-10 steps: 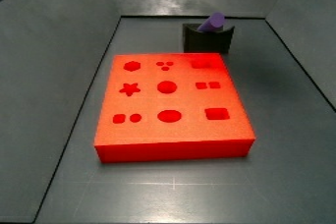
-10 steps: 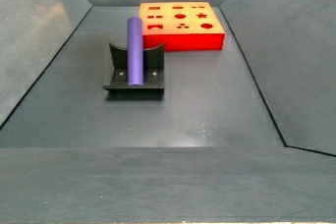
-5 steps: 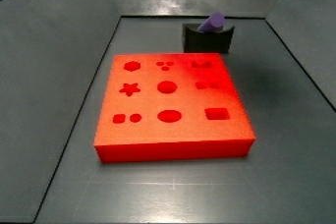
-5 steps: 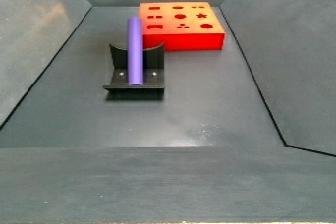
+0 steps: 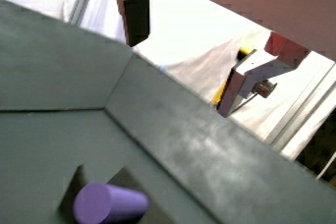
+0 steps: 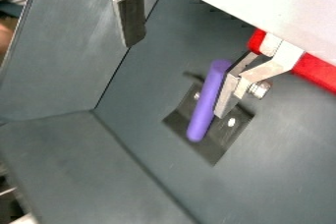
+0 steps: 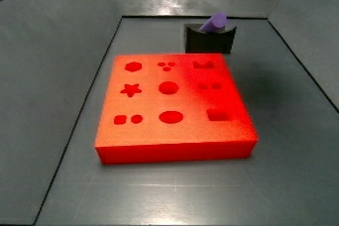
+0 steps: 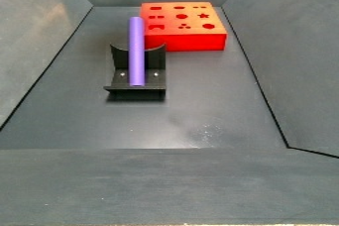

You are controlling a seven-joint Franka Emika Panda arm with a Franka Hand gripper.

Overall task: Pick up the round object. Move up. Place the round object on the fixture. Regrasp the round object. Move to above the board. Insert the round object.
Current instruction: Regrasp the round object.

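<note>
Our tool [image 6: 191, 41] shows in both wrist views [image 5: 197, 46], high above the bench. Its two fingers [image 6: 129, 17] stand wide apart with nothing between them. Neither side view catches the arm or the tool.

Even soft light, shadow darkening board [image 7: 212, 96], wrist views blurred

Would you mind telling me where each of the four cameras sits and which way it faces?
Wrist view: high, looks past the peg toward the wall; the gripper frames it, open.
Wrist view: high above the floor, looks down on the peg standing in the fixture; the gripper hangs open.
Side view: at the board end, faces the fixture; no robot parts.
Side view: opposite end, fixture nearer, board behind; no robot parts.
All four share the peg.
</note>
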